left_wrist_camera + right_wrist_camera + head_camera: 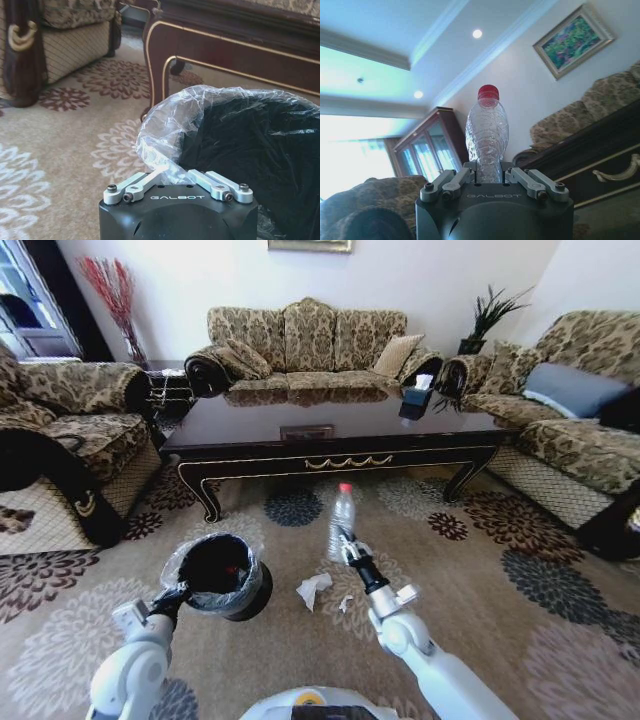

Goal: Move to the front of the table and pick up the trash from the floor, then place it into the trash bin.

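1. Far left, a floral-upholstered armchair flanks the beige carpet with round flower medallions

2. The robot's left gripper is clamped on the near rim of the small round black trash bin with its crinkly clear plastic liner; the left wrist view shows its fingers pinching the liner's edge

3. Between the arms, a crumpled white paper tissue and a tiny white scrap lie on the carpet just right of the bin, not yet collected

4. The right gripper holds a crushed clear plastic bottle with a red cap upright above the floor, its fingers closed on the bottle's lower part

5. Behind, the long dark glossy brown coffee table with gold scroll ornament spans the room

6. Step in hand, by the look of it: carrying the lifted bottle to the bin. The next move calls for swinging it left over the opening and releasing

7. "GALBOT" reads on both wrist housings
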Robot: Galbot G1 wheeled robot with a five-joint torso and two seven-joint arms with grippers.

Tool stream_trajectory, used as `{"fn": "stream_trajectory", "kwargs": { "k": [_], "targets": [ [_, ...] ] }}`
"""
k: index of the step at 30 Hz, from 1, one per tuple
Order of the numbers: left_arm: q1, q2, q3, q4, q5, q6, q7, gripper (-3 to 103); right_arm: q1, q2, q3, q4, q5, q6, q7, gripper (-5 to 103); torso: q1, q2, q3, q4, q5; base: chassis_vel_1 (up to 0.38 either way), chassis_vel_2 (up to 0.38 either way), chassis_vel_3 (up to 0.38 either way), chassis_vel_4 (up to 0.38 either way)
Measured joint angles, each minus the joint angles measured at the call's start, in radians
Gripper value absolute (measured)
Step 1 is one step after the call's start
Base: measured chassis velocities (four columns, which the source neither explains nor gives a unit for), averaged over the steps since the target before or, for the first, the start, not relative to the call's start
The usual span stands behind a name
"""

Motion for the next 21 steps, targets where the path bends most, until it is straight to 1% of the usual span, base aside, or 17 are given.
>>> {"fn": "stream_trajectory", "kwargs": {
  "k": [1, 5, 6, 9, 10, 13, 15, 16, 18, 20, 21],
  "targets": [
    [0.0, 0.0, 0.0, 0.0, 0.0, 0.0, 0.0, 3, 0.0, 0.0, 0.0, 0.0, 0.0, 0.0, 0.0, 21, 0.0, 0.0, 0.0, 0.0, 0.0, 0.0, 0.0, 0.0, 0.0],
    [-0.038, 0.025, 0.017, 0.044, -0.027, 0.017, -0.008, 3, 0.135, 0.005, -0.153, -0.055, 0.02, 0.043, -0.047, 21, 0.0, 0.0, 0.0, 0.0006, -0.0001, 0.0, 0.0, 0.0, 0.0],
    [-0.038, 0.025, 0.017, 0.044, -0.027, 0.017, -0.008, 3, 0.135, 0.005, -0.153, -0.055, 0.02, 0.043, -0.047, 21, 0.0, 0.0, 0.0, 0.0006, -0.0001, 0.0, 0.0, 0.0, 0.0],
    [-0.067, 0.024, 0.033, 0.075, -0.034, 0.022, -0.01, 3, 0.228, 0.027, -0.246, -0.125, 0.033, 0.055, -0.08, 21, 0.0, 0.0, 0.0, 0.0002, 0.0001, 0.0, 0.0, 0.0, 0.0],
    [-0.067, 0.024, 0.033, 0.075, -0.034, 0.022, -0.01, 3, 0.228, 0.027, -0.246, -0.125, 0.033, 0.055, -0.08, 21, 0.0, 0.0, 0.0, 0.0002, 0.0001, 0.0, 0.0, 0.0, 0.0],
    [-0.089, 0.01, 0.055, 0.112, -0.034, 0.023, -0.01, 3, 0.323, 0.094, -0.317, -0.223, 0.04, 0.066, -0.116, 21, 0.0, 0.0, 0.0, 0.0003, 0.0, 0.0, 0.0, 0.0, 0.0],
    [-0.102, -0.001, 0.07, 0.144, -0.026, 0.022, -0.008, 3, 0.376, 0.156, -0.351, -0.284, 0.043, 0.07, -0.129, 21, 0.0, 0.0, 0.0, 0.0006, 0.0001, 0.0, 0.0, 0.0, 0.0],
    [-0.102, -0.001, 0.07, 0.144, -0.026, 0.022, -0.008, 3, 0.376, 0.156, -0.351, -0.284, 0.043, 0.07, -0.129, 21, 0.0, 0.0, 0.0, 0.0006, 0.0001, 0.0, 0.0, 0.0, 0.0],
    [-0.114, -0.01, 0.081, 0.166, -0.018, 0.02, -0.007, 3, 0.417, 0.202, -0.379, -0.333, 0.047, 0.072, -0.132, 21, 0.0, 0.0, 0.0, 0.0006, -0.0002, 0.0, 0.0, 0.0, 0.0],
    [-0.123, -0.014, 0.086, 0.174, -0.018, 0.018, -0.006, 3, 0.441, 0.229, -0.4, -0.365, 0.047, 0.073, -0.141, 21, 0.0, 0.0, 0.0, 0.0004, -0.0002, 0.0, 0.0, 0.0, 0.0],
    [-0.123, -0.014, 0.086, 0.174, -0.018, 0.018, -0.006, 3, 0.441, 0.229, -0.4, -0.365, 0.047, 0.073, -0.141, 21, 0.0, 0.0, 0.0, 0.0004, -0.0002, 0.0, 0.0, 0.0, 0.0]
  ]
}}
